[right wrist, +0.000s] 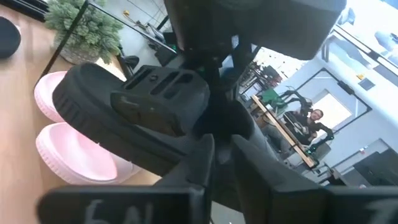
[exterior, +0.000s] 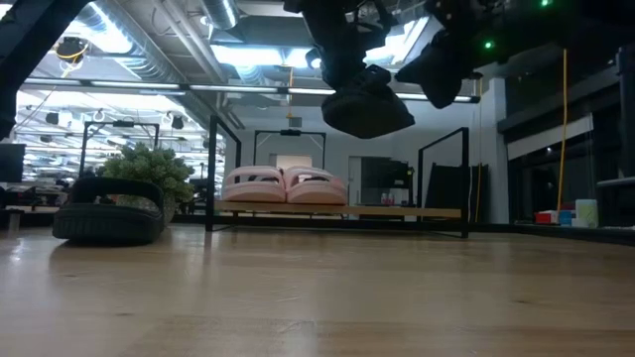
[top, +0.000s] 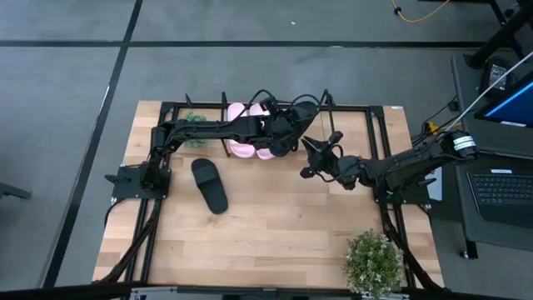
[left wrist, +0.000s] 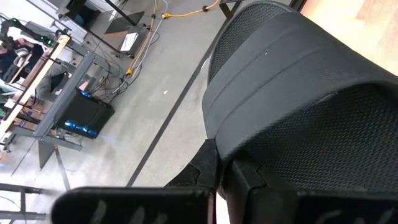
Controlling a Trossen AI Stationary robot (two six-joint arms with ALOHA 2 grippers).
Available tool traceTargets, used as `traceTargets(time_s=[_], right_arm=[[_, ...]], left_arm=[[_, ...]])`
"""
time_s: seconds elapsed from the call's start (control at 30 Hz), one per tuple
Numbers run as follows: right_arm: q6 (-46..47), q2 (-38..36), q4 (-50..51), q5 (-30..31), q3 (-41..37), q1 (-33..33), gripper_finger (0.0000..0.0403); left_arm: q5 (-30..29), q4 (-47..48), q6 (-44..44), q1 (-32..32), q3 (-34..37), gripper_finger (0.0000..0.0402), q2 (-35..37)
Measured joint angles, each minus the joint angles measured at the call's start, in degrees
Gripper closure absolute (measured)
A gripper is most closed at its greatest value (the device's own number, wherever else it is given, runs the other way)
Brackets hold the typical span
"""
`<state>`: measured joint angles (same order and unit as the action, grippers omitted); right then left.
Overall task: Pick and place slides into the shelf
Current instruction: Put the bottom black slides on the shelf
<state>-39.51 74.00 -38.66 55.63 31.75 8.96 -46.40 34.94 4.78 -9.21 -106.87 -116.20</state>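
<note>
My left gripper reaches over the shelf and is shut on a black slide, which fills the left wrist view and shows its sole in the right wrist view. Two pink slides stand side by side on the shelf's wooden board, just below and behind the held slide. A second black slide lies flat on the tabletop, to the left of centre. My right gripper hovers open and empty just right of the held slide. My left gripper holds the black slide by its upper edge, coming more from the side than from above. The gripper's body hides the pinch itself, so I cannot tell whether it has the strap or the sole. The slide hangs tilted below the fingers, clear of table and shelf, its treaded sole facing the right arm.
A small green plant stands at the shelf's left end. A larger potted plant stands at the table's near right corner. The shelf's thin black frame posts rise at its ends. Bare board lies right of the pink slides.
</note>
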Motion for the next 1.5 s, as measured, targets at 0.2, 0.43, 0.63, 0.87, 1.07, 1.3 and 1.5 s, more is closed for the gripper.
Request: traceTargets(time_s=[0.2, 0.43, 0.63, 0.87, 1.07, 1.3, 1.5], right_arm=[[0.00, 0.00, -1.06, -0.28, 0.00, -2.54, 0.0287], [0.31, 0.00, -1.43, -6.13, -0.02, -6.23, 0.0262], [0.26, 0.00, -3.66, -7.72, -0.04, -8.36, 0.0261], [0.24, 0.02, -2.61, -7.93, -0.04, -11.10, 0.0261], [0.24, 0.02, -2.66, -9.55, -0.04, -12.10, 0.0261], [0.18, 0.02, -2.67, -9.88, -0.04, -13.05, 0.0261], [-0.01, 0.02, -2.66, -9.94, -0.04, -13.56, 0.0261]], left_arm=[[0.01, -0.02, 0.00, 0.00, 0.00, 0.0400, 0.00], [1.05, -1.35, 0.38, 0.02, 0.00, 0.0400, 0.02], [1.06, -1.55, 0.74, 0.02, 0.00, 0.0400, 0.02], [1.03, -1.60, 0.79, 0.22, 0.00, 0.0400, 0.02], [0.82, -1.57, 1.40, 0.77, 0.02, 0.0400, 0.02], [0.64, -1.55, 1.84, 1.60, 0.02, 0.0400, 0.02], [0.52, -0.89, 1.84, 2.31, 0.02, 0.0400, 0.02]])
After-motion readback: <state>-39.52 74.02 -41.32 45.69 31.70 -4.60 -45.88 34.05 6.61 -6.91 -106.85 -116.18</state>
